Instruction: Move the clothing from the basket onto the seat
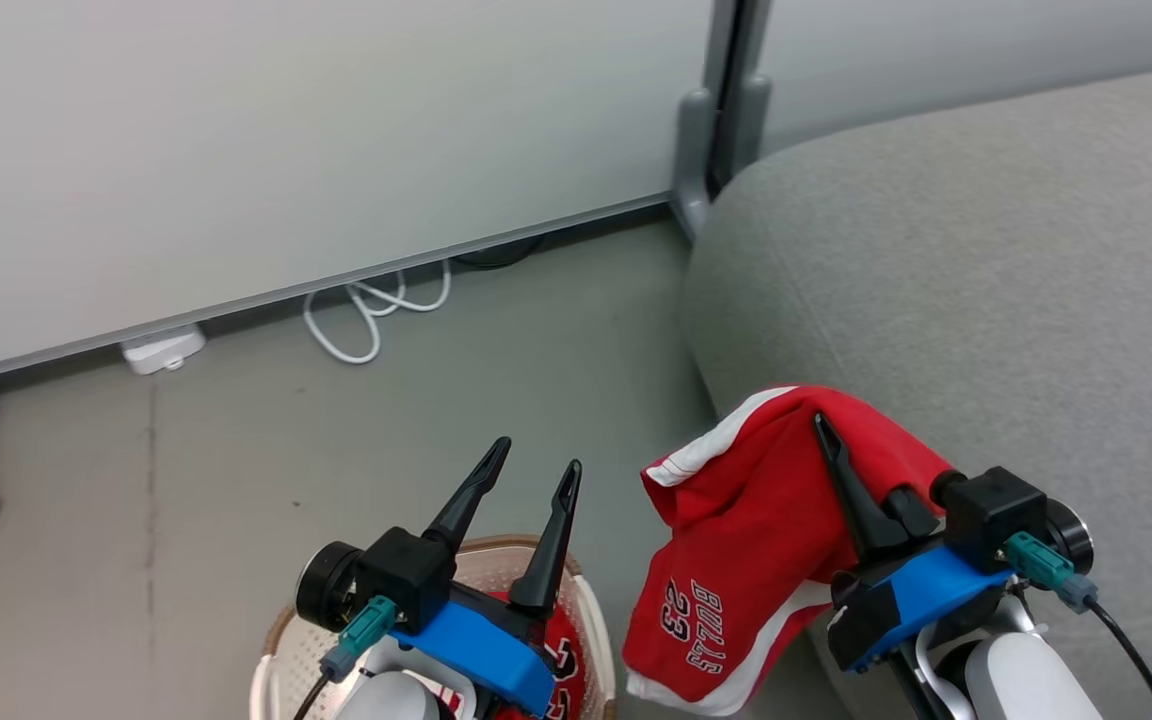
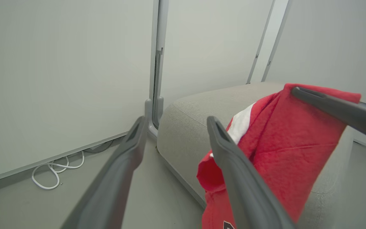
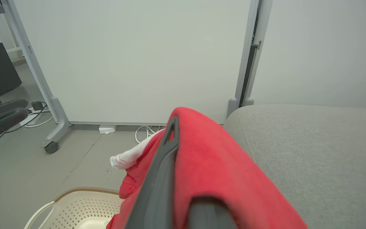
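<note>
Right gripper (image 1: 831, 435) is clamped shut on a red jersey (image 1: 736, 560), held up at the edge of the couch (image 1: 986, 280), beside the basket (image 1: 276, 650). Left gripper (image 1: 539, 453) is spread wide open, empty. Cloth looks light, soft and floppy, so a bunched fold is best pinched. "BULLS 23" can be read.
</note>
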